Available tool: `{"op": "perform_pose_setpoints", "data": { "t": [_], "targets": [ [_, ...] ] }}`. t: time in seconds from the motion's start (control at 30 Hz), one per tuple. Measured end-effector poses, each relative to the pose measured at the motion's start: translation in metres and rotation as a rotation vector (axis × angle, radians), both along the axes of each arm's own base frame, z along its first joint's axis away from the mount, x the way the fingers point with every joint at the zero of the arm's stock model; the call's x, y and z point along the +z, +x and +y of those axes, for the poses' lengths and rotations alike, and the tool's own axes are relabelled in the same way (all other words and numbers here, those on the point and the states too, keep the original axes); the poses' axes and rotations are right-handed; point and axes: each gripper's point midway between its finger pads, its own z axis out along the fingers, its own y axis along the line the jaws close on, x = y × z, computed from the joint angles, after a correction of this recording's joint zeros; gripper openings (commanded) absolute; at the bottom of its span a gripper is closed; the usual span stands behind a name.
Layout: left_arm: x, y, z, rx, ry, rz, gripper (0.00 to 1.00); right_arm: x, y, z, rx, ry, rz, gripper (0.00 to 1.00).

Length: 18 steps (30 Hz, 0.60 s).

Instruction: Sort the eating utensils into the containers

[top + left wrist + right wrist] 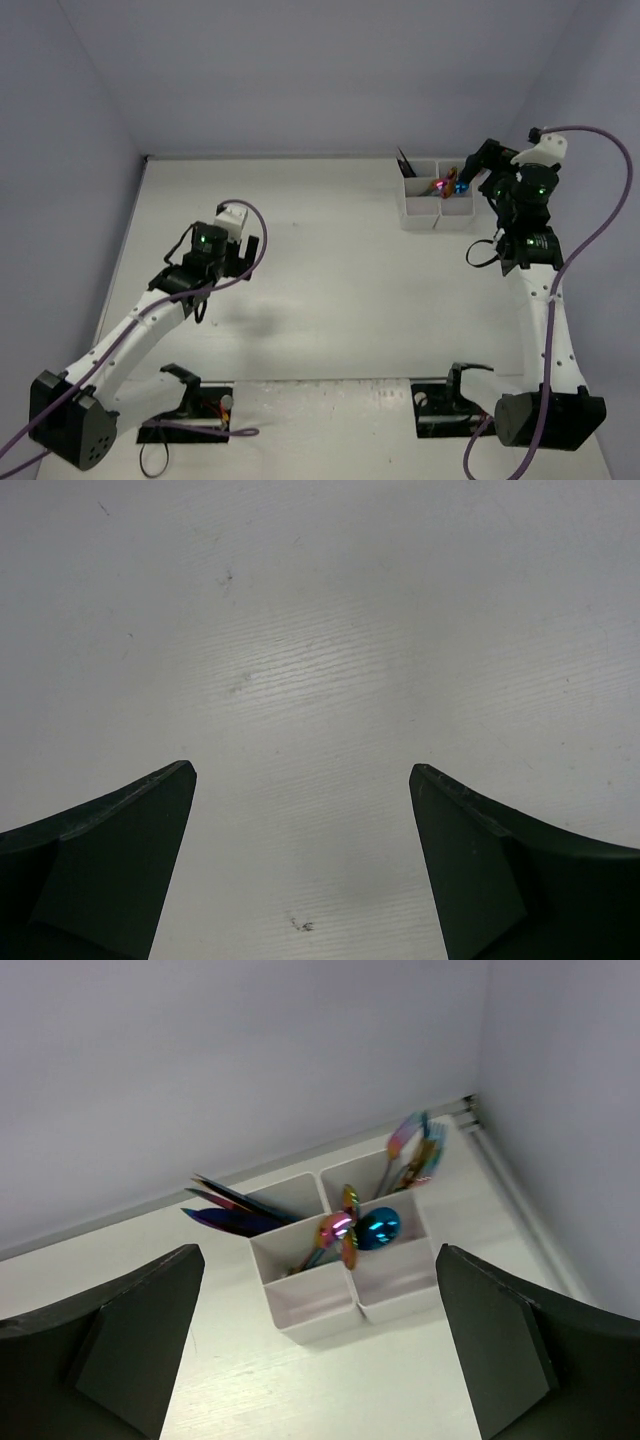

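Utensils: the eating utensils (345, 1228) stand in the white tray (310, 1312), which sits at the upper right of the top view near the table's far right corner. No loose utensil shows elsewhere in that view.
Sorting: dark blue knives (225, 1208) fan out of the rear-left compartment and forks (412, 1150) rise from the rear-right. Spoons (380, 1226) stand bowl-up beside the centre divider, but which front compartment each handle sits in cannot be told.
Handling: the pieces look thin, stiff and light. Their glossy iridescent finish probably slips under a loose pinch.
Where to hold: probably across the narrow handle, flat sides against the pads. A standing piece is best taken by the end that projects above the rim.
Tray: it looks like light plastic and would likely slide or tip if a utensil dragged on a wall.
Right fingers (130, 1330): wide apart with nothing between them, hovering above the tray on its near side.
Left fingers (110, 850): wide apart and empty, over bare table at the left centre of the top view.
Table (330, 300): white, flat and matte, with a faint grain and a few small scuffs.
Room: plain pale lavender walls (300, 70) close in the far side and both flanks.
Progress: the sorting appears finished or close to it.
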Motion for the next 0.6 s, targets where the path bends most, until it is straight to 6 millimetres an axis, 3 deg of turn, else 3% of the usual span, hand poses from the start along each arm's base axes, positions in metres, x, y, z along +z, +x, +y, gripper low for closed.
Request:
{"op": "perform_pose_setpoints", "data": {
  "t": [0.17, 0.3, 0.4, 0.6],
  "targets": [
    [0.003, 0.001, 0.001, 0.008, 0.000, -0.013, 0.86, 0.027, -0.073, -0.012, -0.093, -0.053, -0.091, 1.00],
    [0.013, 0.003, 0.004, 0.024, -0.006, -0.052, 0.86, 0.038, -0.118, -0.009, -0.117, -0.066, -0.165, 1.00],
    [0.021, 0.004, 0.006, 0.037, -0.013, -0.086, 0.86, 0.034, -0.137, -0.007, -0.117, -0.073, -0.178, 1.00],
    [0.028, 0.005, 0.009, 0.052, -0.020, -0.123, 0.86, 0.003, -0.150, -0.008, -0.119, -0.083, -0.119, 1.00]
  ]
}}
